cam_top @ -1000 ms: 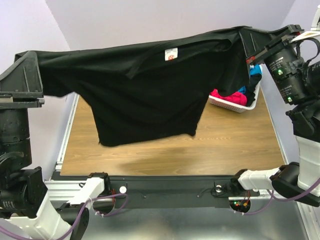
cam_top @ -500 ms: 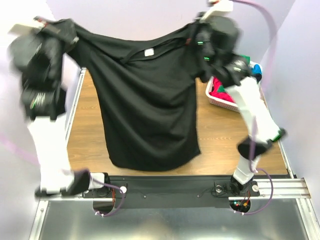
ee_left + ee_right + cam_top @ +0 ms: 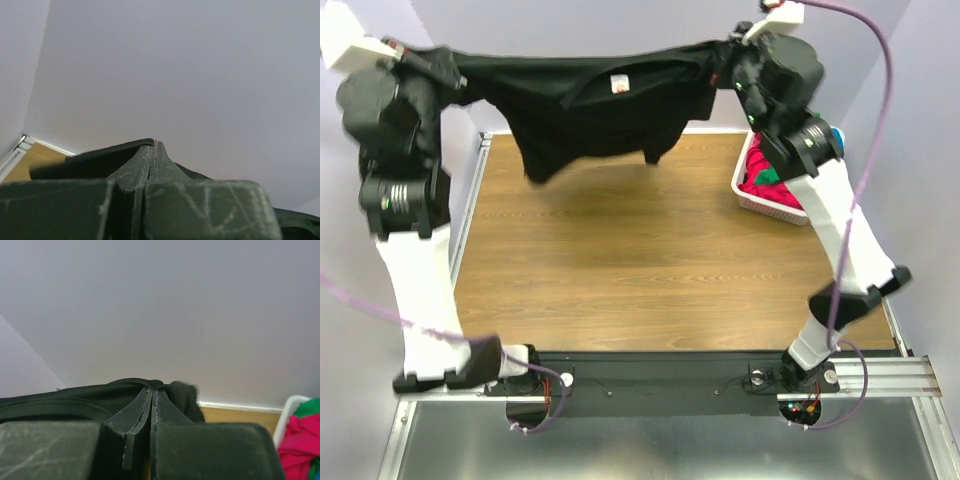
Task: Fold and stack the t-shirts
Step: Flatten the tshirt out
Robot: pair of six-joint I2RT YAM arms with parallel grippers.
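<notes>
Both arms are reaching up high, stretching the black t-shirt between them in front of the back wall. The left gripper is clamping one end with its jaws pressed together on black cloth, and the right gripper is doing the same on the other end. The shirt's white neck label is facing the top camera and its loose body is hanging over the far-left part of the table.

The table's wood-grain top is sitting in an aluminium rail frame. The walls are showing pale grey-lavender, with a white baseboard. The white basket is sitting at the far right, holding a pink-red shirt and a green shirt.
</notes>
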